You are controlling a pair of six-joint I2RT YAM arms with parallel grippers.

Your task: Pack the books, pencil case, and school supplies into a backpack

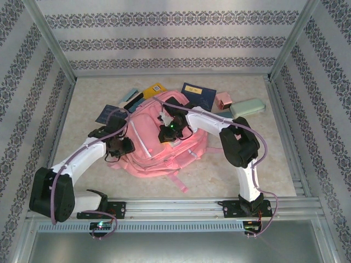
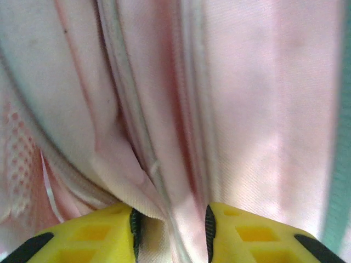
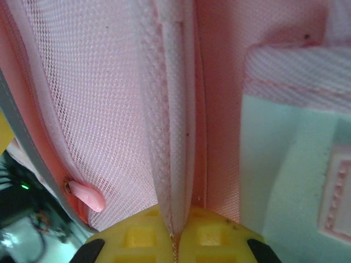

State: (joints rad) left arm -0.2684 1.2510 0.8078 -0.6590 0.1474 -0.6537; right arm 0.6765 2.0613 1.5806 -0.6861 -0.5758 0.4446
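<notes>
Right pincer (image 3: 175, 235) closed tight on a backpack (image 1: 151, 156) seam — left pincer (image 2: 171, 227) still open around a pink fabric fold — books (image 1: 198, 95) and pencil case (image 1: 248, 107) behind on the table (image 1: 219, 175).

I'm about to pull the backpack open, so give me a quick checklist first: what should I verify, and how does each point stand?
1. Backpack fabric fold pinched between left fingers: not yet, they are still open around it.
2. Right fingers shut on a backpack seam: ok.
3. Main opening unzipped: cannot tell.
4. Books packed: not ok, lying behind the backpack.
5. Pencil case packed: not ok, lying off to its right.
</notes>
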